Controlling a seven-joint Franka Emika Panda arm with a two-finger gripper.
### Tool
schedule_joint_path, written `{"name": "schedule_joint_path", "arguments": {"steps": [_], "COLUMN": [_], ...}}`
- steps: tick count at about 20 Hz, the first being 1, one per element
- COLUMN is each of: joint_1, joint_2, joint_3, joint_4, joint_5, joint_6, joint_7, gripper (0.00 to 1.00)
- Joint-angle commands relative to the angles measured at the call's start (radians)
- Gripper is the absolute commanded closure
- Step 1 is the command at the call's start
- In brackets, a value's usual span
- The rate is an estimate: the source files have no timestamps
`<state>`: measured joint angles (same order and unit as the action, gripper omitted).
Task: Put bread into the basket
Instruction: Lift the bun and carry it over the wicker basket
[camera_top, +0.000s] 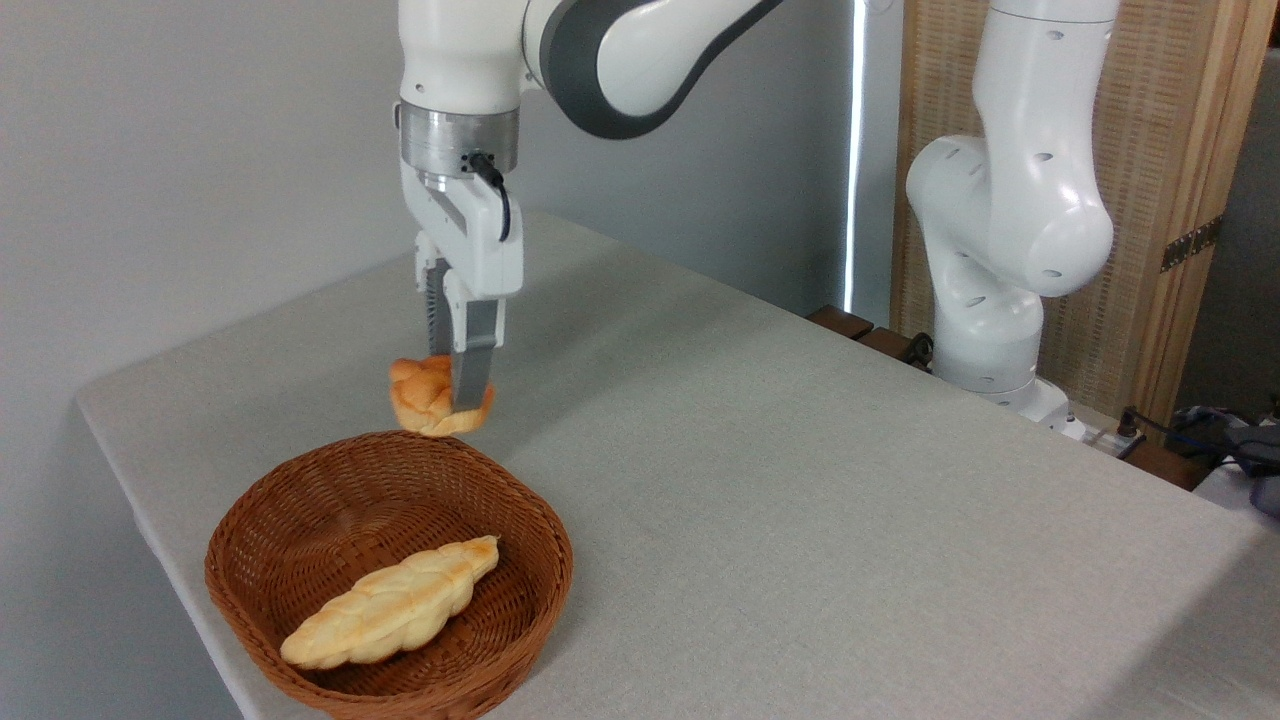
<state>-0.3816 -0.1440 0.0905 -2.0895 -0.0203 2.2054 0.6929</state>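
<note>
The gripper (462, 395) is closed on the bread (432, 398), a small knotted bun with a golden crust. The fingers point straight down and the bun hangs between them, clear of the table (800, 480).

Taking the basket (250, 540) as the landmark: the bun is in the air just behind the far rim of the basket, slightly higher than that rim. It appears not yet over the hollow of the basket, or only at its edge; from this single view I cannot say exactly. The hollow lies from the bun toward the camera and a little to the left in the picture, and lower.

Inside the basket lies a long braided loaf (395, 603). Its long axis runs from the near left wall to the middle right. It fills the near half, so the free room is the far half of the floor, next to the far rim.

My judgement: the coming move is a short carry toward the camera over the far rim, then down into that free part. The rim is the edge to watch, because the bun's underside hangs near its height.
</note>
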Motion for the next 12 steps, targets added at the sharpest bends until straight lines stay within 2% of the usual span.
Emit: {"name": "schedule_joint_path", "arguments": {"steps": [1,4,5,6,8,12], "joint_1": [-0.003,-0.003,-0.003,-0.003,-0.003,-0.003], "joint_2": [0.035,0.069,0.079,0.089,0.103,0.132], "joint_3": [0.029,0.031,0.034,0.038,0.038,0.051], "joint_4": [0.012,0.012,0.012,0.012,0.012,0.012], "joint_5": [-0.021,-0.023,-0.023,-0.021,-0.020,-0.020], "joint_6": [0.109,0.209,0.233,0.247,0.251,0.295], "joint_7": [-0.042,-0.084,-0.101,-0.118,-0.130,-0.130], "gripper": [0.45,0.44,0.35,0.18,0.03,0.00]}}
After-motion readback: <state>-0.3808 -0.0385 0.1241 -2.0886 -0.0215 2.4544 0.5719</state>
